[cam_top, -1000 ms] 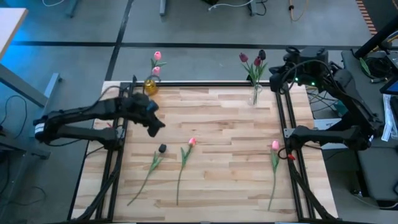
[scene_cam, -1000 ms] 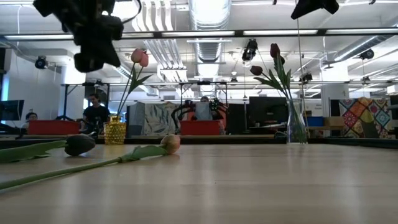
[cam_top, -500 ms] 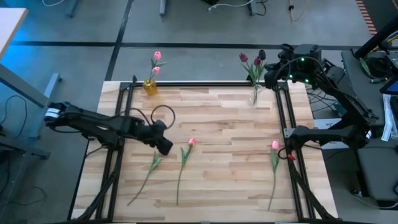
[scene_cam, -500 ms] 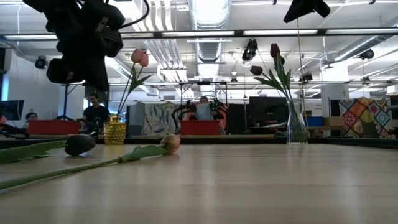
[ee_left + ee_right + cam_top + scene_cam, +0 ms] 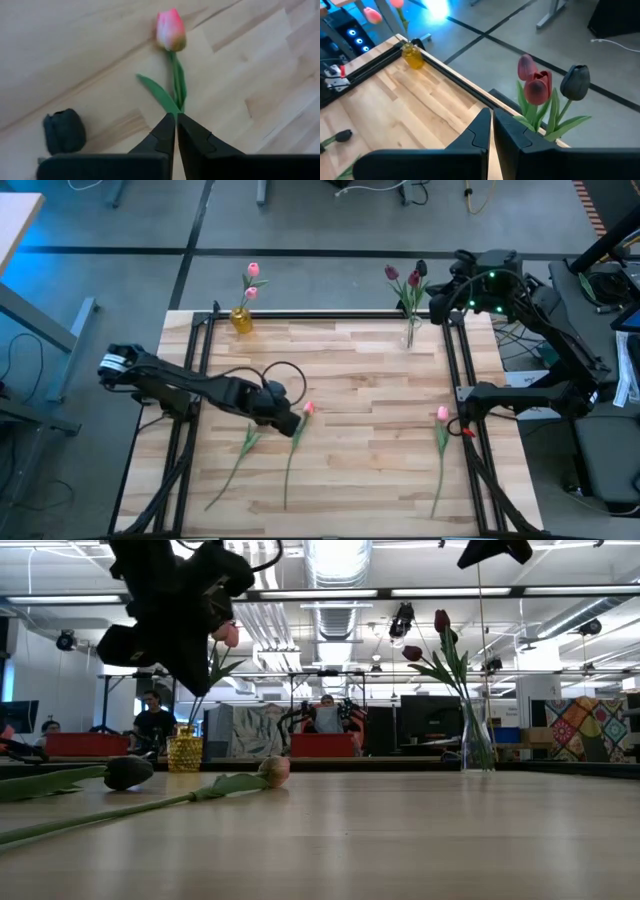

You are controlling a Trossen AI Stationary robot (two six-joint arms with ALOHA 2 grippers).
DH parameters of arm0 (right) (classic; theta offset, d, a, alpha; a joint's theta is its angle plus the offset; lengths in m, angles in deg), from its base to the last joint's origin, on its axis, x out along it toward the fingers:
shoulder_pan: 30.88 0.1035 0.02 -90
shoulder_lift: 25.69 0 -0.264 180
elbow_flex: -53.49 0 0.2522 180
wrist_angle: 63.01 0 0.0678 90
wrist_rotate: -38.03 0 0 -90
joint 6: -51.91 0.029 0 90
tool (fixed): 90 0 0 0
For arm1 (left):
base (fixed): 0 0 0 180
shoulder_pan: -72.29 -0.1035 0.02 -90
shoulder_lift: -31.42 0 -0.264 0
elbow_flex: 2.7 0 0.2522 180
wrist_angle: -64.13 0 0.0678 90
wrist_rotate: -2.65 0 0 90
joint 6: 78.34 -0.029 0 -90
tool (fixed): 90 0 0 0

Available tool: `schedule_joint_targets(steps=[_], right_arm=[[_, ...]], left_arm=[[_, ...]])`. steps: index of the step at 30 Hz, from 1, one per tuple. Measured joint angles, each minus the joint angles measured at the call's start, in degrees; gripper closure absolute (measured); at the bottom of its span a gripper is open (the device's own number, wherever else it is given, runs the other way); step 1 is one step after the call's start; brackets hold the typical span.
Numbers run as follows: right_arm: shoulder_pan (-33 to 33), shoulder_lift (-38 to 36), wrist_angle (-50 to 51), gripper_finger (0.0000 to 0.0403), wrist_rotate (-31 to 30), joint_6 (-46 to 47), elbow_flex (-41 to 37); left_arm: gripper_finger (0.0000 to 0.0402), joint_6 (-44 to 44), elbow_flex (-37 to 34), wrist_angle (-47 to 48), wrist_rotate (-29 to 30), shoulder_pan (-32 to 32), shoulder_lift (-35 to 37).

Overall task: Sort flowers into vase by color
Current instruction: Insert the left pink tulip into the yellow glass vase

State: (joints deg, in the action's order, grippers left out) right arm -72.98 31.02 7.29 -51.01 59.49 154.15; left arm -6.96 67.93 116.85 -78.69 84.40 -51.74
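Observation:
A pink tulip (image 5: 308,408) lies flat on the wooden table, its stem (image 5: 290,465) running toward the near edge. A black tulip (image 5: 64,131) lies beside it on its left, its stem (image 5: 238,455) likewise on the table. A second pink tulip (image 5: 442,413) lies near the right rail. My left gripper (image 5: 290,420) hovers shut above the first pink tulip's stem and leaf (image 5: 172,97), clear of the table in the low view (image 5: 190,665). My right gripper (image 5: 440,302) is shut and empty, high by the clear vase (image 5: 410,332) of maroon tulips (image 5: 540,90).
A yellow vase (image 5: 241,318) with two pink tulips (image 5: 253,270) stands at the far left corner. Black rails (image 5: 455,380) run along the table's sides. Bare wood lies in the middle and at the near edge. People sit in the room beyond (image 5: 153,720).
My left gripper has swept from the far left part of the table toward the near edge and the right, past the dark tulip's head, and now hangs over the first pink tulip's stem. The flowers have stayed where they lay.

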Motion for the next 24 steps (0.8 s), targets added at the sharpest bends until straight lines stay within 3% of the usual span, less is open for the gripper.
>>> schedule_joint_targets(steps=[10, 15, 24], right_arm=[[0.00, 0.01, 0.21, 0.0390, 3.73, -2.28, 1.54], [0.00, -0.02, 0.32, 0.0390, 4.83, -3.57, 1.56], [-0.02, -0.02, 0.42, 0.0390, 8.72, -7.61, 1.56]], left_arm=[[0.0301, -0.39, 13.81, 13.82, -0.63, 2.42, -13.59], [0.0250, 0.67, 18.84, 15.04, -0.67, 2.61, -17.73], [0.0231, 5.00, 18.76, 12.15, -3.80, 1.83, -19.59]])
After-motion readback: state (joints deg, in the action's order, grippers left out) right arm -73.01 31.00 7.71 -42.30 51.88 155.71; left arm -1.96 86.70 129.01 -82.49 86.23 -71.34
